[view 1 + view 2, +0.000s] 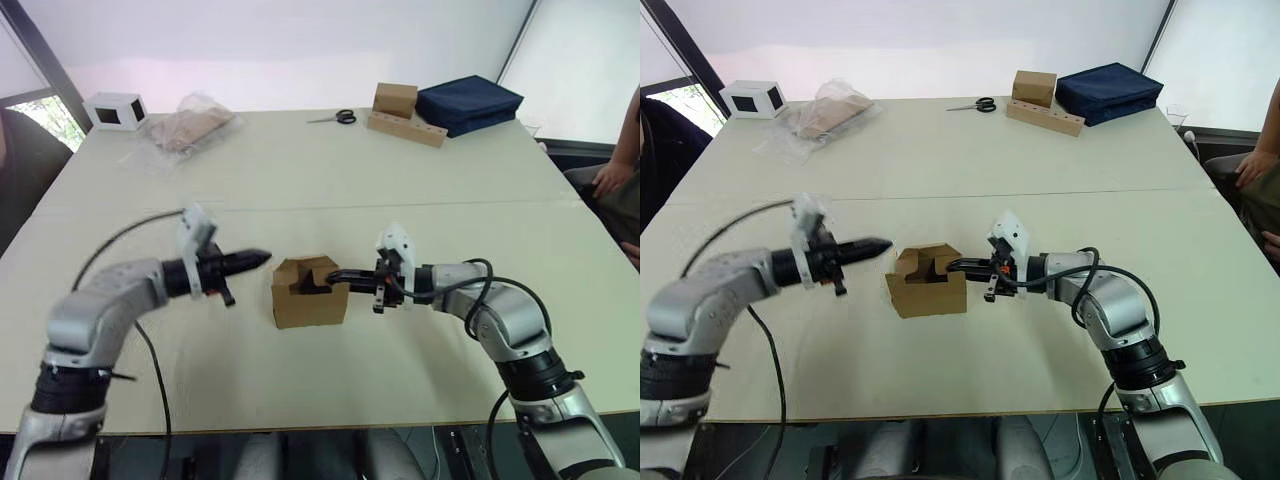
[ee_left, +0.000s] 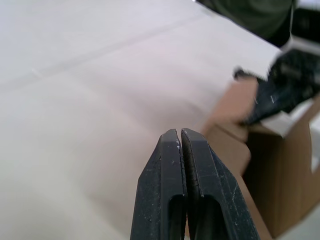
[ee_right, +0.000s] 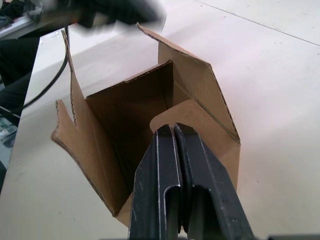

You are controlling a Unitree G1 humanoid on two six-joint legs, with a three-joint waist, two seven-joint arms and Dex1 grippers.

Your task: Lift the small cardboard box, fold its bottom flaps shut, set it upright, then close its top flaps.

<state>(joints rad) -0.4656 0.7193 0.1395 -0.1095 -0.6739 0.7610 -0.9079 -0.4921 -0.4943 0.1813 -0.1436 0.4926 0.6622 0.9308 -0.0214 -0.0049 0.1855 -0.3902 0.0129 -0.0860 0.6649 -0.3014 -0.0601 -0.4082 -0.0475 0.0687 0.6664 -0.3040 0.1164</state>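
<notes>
The small cardboard box (image 1: 310, 297) stands on the table (image 1: 320, 180) between my two grippers, its top open. Its top flaps (image 3: 192, 75) stand up around the opening, and one rounded flap (image 3: 205, 117) leans inward on my right arm's side. My right gripper (image 1: 334, 277) is shut, with nothing between its fingers (image 3: 165, 165). Its tips rest over that rounded flap at the box's rim. My left gripper (image 1: 263, 258) is also shut and empty. It hovers just off the box's other upper edge, a small gap away, with the box (image 2: 272, 165) seen beyond its tips.
At the table's far edge are a white box with black windows (image 1: 117, 110), a plastic bag (image 1: 190, 127), scissors (image 1: 336, 118), a brown box on a holed cardboard strip (image 1: 405, 115) and a dark blue bag (image 1: 468, 103). A person's arm (image 1: 620, 165) shows at the right.
</notes>
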